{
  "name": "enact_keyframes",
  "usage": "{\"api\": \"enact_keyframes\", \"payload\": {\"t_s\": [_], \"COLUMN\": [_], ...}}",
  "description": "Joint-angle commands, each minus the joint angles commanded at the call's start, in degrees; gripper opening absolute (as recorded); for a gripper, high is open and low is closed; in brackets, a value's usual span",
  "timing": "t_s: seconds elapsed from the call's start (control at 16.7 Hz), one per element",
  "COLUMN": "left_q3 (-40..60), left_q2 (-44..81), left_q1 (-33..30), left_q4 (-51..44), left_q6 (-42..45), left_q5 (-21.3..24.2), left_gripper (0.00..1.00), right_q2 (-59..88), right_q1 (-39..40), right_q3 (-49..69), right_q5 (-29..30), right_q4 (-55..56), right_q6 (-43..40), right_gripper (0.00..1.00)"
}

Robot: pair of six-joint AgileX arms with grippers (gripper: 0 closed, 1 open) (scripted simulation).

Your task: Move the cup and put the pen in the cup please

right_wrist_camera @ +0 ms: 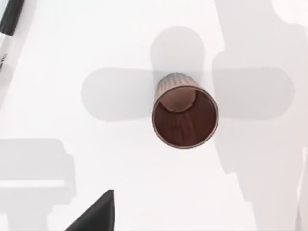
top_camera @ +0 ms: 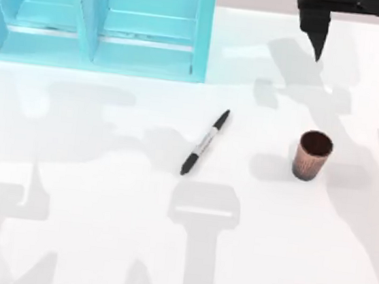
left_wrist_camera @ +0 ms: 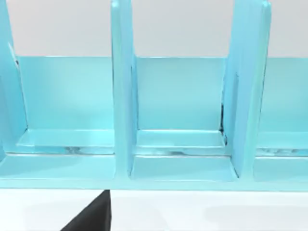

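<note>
Cup [top_camera: 312, 154] stands upright beside pen [top_camera: 205, 142] lying on counter [top_camera: 96, 241], both untouched; right gripper [top_camera: 361, 48] spread apart beyond cup.

The top view looks down at a slant on the table [top_camera: 96, 241] from high up. The left wrist view faces the blue shelf [left_wrist_camera: 183, 96] level and close. The right wrist view looks down on the cup [right_wrist_camera: 185, 118] — nearer than the top view, which shares cup [top_camera: 312, 154] and pen [top_camera: 205, 142].
</note>
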Motion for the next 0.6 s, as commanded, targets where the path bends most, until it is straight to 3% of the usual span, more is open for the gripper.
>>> {"api": "enact_keyframes", "payload": {"t_s": [0.3, 0.36, 0.6], "left_q3": [0.0, 0.0, 0.0], "left_q2": [0.0, 0.0, 0.0], "left_q1": [0.0, 0.0, 0.0], "left_q4": [0.0, 0.0, 0.0], "left_q6": [0.0, 0.0, 0.0], "left_q5": [0.0, 0.0, 0.0], "left_gripper": [1.00, 1.00, 1.00], "right_q2": [0.1, 9.2, 8.5], "right_q1": [-0.1, 0.4, 1.6], "right_q3": [1.9, 21.1, 17.2], "right_q5": [0.1, -0.5, -1.3], "right_q4": [-1.7, 1.3, 5.2], "right_q6": [0.0, 0.0, 3.8], "right_gripper": [1.00, 1.00, 1.00]}}
